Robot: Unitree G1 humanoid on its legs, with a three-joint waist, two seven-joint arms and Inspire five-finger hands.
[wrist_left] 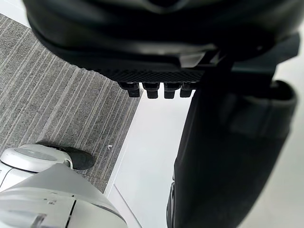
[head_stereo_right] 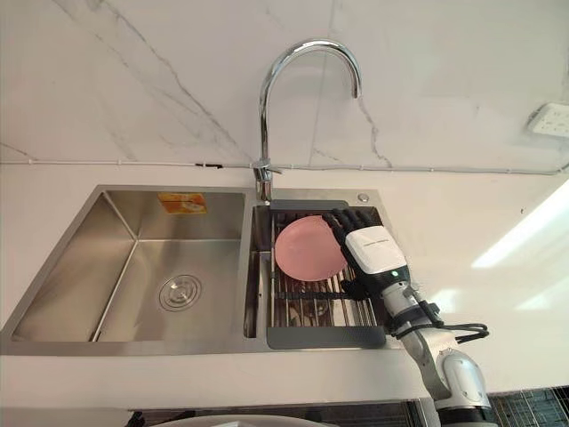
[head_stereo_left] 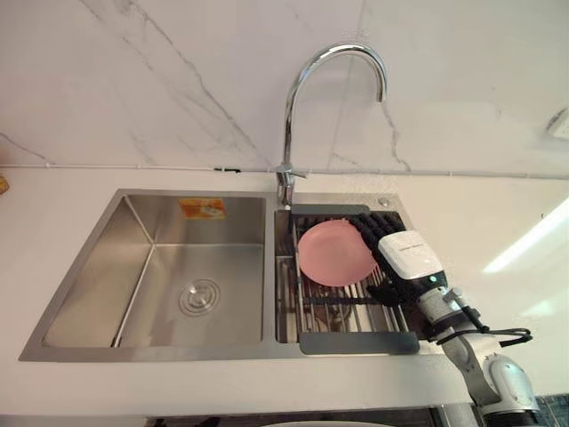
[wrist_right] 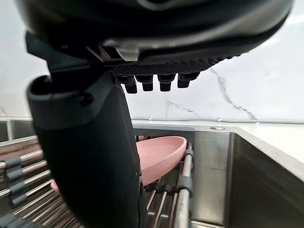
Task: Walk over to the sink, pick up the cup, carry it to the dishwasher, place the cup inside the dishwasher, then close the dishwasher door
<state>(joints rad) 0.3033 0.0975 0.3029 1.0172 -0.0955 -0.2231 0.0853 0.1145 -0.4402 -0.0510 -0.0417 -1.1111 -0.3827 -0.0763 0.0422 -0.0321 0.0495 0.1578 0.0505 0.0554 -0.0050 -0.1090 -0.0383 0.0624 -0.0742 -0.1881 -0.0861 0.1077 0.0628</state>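
White tabletop [head_stereo_left: 498, 222] carries a steel double sink [head_stereo_left: 98, 267], and a curved faucet [head_stereo_left: 289, 116] rises at the back between the basins. A dark barred rack [head_stereo_left: 356, 342] lies over the right basin. The right robot hand [head_stereo_left: 407, 253] is over the rack, fingers straight and gripping nothing, just beside the right edge of a shallow pink dish [head_stereo_left: 333, 253] resting on the bars. The left robot hand [wrist_left: 156, 47] hangs relaxed and empty above grey carpet [wrist_left: 57, 104].

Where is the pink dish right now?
In the left eye view, the shallow pink dish lies on the dark slatted rack over the steel sink's right basin, near the chrome tap, with the right hand at its right.
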